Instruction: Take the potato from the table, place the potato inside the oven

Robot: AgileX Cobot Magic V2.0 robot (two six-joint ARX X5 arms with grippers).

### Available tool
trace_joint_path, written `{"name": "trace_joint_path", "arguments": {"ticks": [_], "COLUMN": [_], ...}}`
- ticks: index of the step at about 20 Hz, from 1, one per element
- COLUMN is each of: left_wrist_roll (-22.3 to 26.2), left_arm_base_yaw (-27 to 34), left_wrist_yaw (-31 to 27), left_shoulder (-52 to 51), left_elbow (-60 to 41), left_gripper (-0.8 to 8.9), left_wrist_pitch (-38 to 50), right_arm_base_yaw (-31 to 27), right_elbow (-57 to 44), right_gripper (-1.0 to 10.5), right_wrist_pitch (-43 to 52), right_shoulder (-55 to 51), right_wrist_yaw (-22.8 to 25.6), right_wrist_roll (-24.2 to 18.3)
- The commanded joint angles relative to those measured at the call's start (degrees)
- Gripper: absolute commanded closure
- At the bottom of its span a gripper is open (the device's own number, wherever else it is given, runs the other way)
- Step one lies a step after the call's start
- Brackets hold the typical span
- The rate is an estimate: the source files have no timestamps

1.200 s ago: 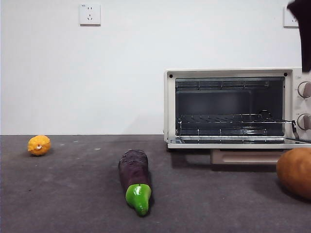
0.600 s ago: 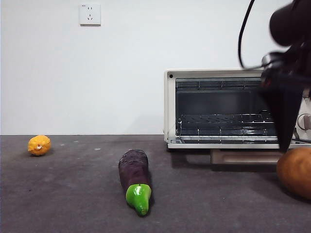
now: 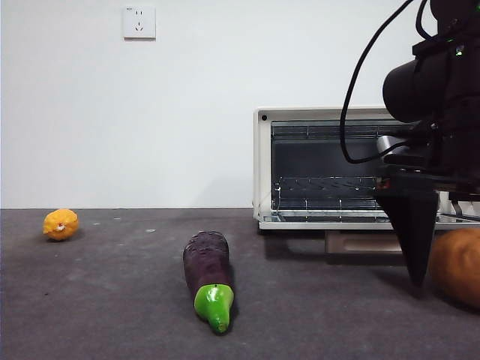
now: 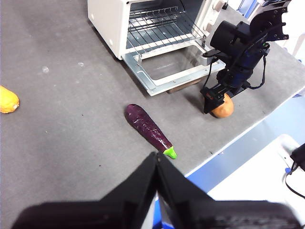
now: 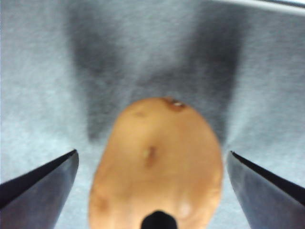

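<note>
The orange-brown potato lies on the dark grey table at the far right, in front of the cream-white oven, whose door hangs open. In the right wrist view the potato fills the gap between the two jaws of my right gripper, which is open and down around it without touching. The left wrist view shows that gripper standing over the potato. My left gripper is shut, empty and high above the table.
A purple eggplant with a green stem lies mid-table. A small yellow knobbly fruit sits far left. The oven's open door lies flat just behind the potato. The table's edge runs close by the potato.
The right arm has come down from the top right corner, passed in front of the oven and lowered its jaws around the potato. The potato, eggplant and fruit have not moved.
</note>
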Motion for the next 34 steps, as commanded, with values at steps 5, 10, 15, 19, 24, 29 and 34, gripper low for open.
{"name": "trace_joint_path", "arguments": {"ticks": [5, 10, 15, 19, 24, 29, 34], "left_wrist_roll": [0.46, 0.48, 0.52, 0.52, 0.52, 0.52, 0.50], "left_arm_base_yaw": [-0.24, -0.24, -0.24, -0.24, -0.24, -0.24, -0.24], "left_wrist_yaw": [-1.36, -1.33, -1.36, -2.89, -4.31, -4.33, -4.35], "left_shoulder": [-0.09, -0.09, -0.04, 0.00, 0.02, 0.17, 0.81], "left_elbow": [-0.24, -0.24, -0.24, -0.24, -0.24, -0.24, -0.24], "left_gripper": [8.18, 8.18, 8.18, 8.18, 8.18, 8.18, 8.18], "left_wrist_pitch": [0.24, 0.24, 0.24, 0.24, 0.24, 0.24, 0.24], "right_arm_base_yaw": [0.77, 1.18, 1.95, 1.92, 1.92, 1.90, 1.84], "right_elbow": [-0.37, 0.83, 4.52, 10.54, 15.02, 15.02, 15.02], "right_gripper": [6.6, 8.9, 8.8, 8.8, 8.8, 8.9, 8.9], "right_wrist_pitch": [-1.29, -4.00, -7.91, -8.61, 5.66, 19.39, 25.83], "right_shoulder": [0.17, -0.07, -4.00, -5.46, -5.46, -4.09, -0.90], "right_wrist_yaw": [0.04, -0.22, -1.70, -1.66, -1.64, 3.91, 7.78], "right_wrist_roll": [1.55, 1.60, 2.73, 2.69, 2.51, 2.75, 2.91]}}
